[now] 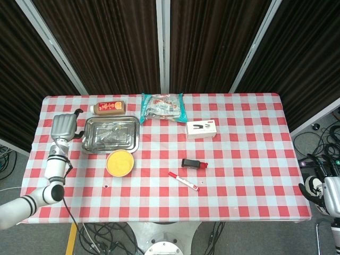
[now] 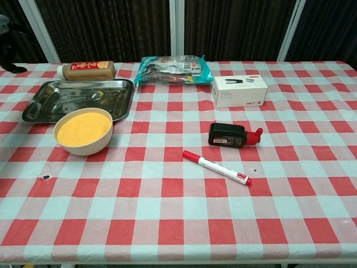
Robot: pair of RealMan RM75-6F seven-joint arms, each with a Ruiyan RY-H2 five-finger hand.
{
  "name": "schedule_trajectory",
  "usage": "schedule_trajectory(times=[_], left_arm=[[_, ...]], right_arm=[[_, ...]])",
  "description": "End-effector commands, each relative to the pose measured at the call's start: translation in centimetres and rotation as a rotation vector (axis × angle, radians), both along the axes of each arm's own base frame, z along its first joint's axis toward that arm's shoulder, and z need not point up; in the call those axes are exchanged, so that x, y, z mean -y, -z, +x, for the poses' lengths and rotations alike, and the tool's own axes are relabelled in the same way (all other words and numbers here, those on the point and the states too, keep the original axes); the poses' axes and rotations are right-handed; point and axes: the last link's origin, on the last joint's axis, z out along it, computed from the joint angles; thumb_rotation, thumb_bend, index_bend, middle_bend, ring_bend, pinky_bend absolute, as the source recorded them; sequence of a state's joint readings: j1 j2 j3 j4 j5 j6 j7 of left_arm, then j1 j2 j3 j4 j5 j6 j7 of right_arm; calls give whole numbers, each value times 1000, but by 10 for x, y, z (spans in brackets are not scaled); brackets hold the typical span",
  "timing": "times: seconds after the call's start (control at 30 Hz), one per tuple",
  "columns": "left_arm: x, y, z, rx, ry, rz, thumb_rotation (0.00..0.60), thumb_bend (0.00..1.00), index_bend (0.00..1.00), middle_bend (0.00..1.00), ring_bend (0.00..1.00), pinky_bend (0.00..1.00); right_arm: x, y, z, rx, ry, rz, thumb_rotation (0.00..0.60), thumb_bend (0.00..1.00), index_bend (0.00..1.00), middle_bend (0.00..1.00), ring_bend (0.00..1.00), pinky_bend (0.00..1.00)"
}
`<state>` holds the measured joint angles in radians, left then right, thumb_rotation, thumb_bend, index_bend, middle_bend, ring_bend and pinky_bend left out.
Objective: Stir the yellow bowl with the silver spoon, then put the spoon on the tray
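Spoon (image 2: 83,96) lies in the tray (image 2: 120,104) just behind the bowl (image 2: 83,130) — your left hand (image 1: 64,126) hovers beside the tray's left edge, fingers loose, holding nothing. Your right hand (image 1: 333,197) — too cropped to tell.

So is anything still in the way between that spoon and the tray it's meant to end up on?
No, nothing visible stands between them: the silver spoon already lies inside the tray. The left hand holds nothing and sits beside the tray's left edge, apart from it. The yellow bowl stands just in front of the tray.
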<state>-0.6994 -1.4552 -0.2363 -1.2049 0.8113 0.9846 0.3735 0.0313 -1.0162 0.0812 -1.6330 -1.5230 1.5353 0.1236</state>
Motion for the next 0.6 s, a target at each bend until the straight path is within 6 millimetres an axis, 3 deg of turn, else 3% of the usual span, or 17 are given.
schedule_trajectory(times=[0.03, 0.17, 0.33, 0.6], left_arm=[[48, -32, -24, 6, 45, 69, 600, 191, 279, 503, 442, 549], [100, -48, -45, 26, 79, 53, 600, 148, 279, 386, 327, 402], [158, -57, -69, 41, 69, 65, 600, 138, 279, 350, 295, 359], [218, -62, -83, 65, 112, 129, 600, 135, 279, 350, 294, 322]], right_arm=[[1, 2, 1, -6, -6, 15, 600, 212, 128, 284, 97, 191], [2, 6, 4, -8, -24, 34, 600, 212, 127, 247, 78, 171], [0, 18, 3, 5, -33, 50, 600, 212, 128, 236, 63, 168], [-7, 29, 4, 20, -50, 52, 600, 212, 128, 237, 63, 165]])
